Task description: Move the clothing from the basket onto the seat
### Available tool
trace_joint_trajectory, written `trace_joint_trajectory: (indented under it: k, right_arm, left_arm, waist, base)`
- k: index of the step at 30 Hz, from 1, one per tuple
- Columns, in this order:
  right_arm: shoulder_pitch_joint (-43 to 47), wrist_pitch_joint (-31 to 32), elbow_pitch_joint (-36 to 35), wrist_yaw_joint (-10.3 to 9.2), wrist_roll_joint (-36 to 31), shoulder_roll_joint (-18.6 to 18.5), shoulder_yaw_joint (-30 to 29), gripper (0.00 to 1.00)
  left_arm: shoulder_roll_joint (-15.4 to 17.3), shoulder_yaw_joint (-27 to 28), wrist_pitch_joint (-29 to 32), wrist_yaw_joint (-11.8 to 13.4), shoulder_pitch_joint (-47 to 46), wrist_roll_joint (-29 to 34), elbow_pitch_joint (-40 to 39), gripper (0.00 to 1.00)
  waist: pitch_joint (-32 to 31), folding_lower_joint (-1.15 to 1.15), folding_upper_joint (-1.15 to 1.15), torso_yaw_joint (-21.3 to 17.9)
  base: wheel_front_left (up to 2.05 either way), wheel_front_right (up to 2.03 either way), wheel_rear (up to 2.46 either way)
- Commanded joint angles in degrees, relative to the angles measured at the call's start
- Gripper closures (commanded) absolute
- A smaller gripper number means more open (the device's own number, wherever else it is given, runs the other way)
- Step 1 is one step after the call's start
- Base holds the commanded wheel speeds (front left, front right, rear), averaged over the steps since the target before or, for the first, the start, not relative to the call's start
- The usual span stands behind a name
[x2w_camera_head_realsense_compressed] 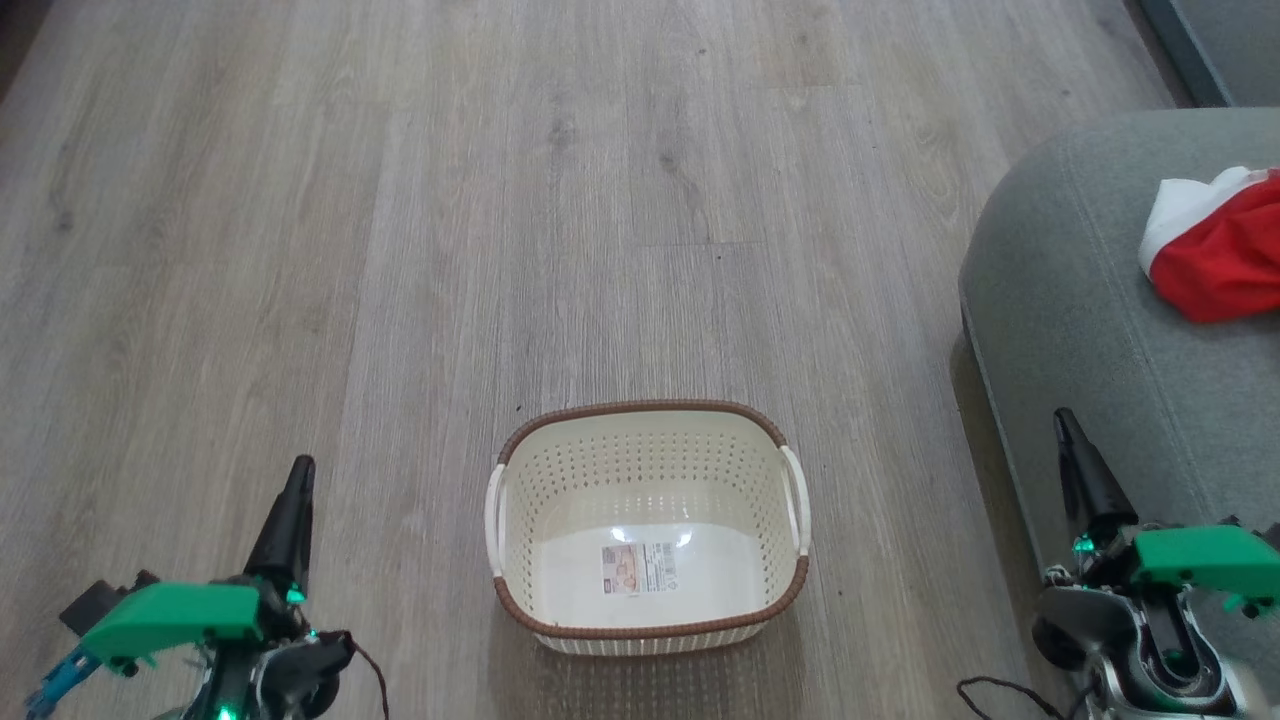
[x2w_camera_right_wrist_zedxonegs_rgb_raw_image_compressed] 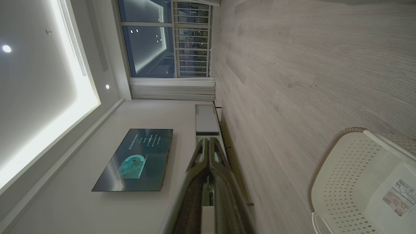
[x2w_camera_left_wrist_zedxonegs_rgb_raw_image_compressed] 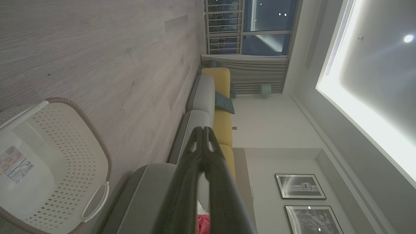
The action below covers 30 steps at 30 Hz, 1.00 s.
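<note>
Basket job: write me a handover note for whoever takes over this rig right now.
Left gripper: shut, holding nothing, lower left.
Right gripper: shut, holding nothing, lower right by the seat.
Basket: on the floor, only its paper label inside.
Clothing: red-and-white bundle lying on the seat.
Done: basket emptied. Left: clothing still visible on the seat.

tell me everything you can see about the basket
The basket is a cream-white, rounded-rectangular tub that looks like plastic, its walls perforated with small holes. A brown braided rim runs round the top, and a white handle sits on each short side. It stands upright on the wooden floor, apart from the seat, holding nothing but a paper label on its bottom.
</note>
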Motion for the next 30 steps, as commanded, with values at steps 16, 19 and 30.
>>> trace_joint_trajectory:
  k: [16,19,30]
  right_arm:
    - [-1.2,0.3,-2.3,0.0,0.3,-0.2,1.0,1.0]
    - [-1.2,0.3,-2.3,0.0,0.3,-0.2,1.0,1.0]
    - [-1.2,0.3,-2.3,0.0,0.3,-0.2,1.0,1.0]
  left_arm:
    - [0.4,1.8,0.4,-0.5,-2.8,-0.4,-2.0,1.0]
    - [0.4,1.8,0.4,-0.5,-2.8,-0.4,-2.0,1.0]
    - [0.4,1.8,0.4,-0.5,-2.8,-0.4,-2.0,1.0]
  waist:
    - [0.0,0.0,0.0,0.0]
    - [0.0,0.0,0.0,0.0]
    - [0.0,0.0,0.0,0.0]
  base:
    - [0.0,0.0,0.0]
    - [0.0,0.0,0.0]
    - [0.0,0.0,0.0]
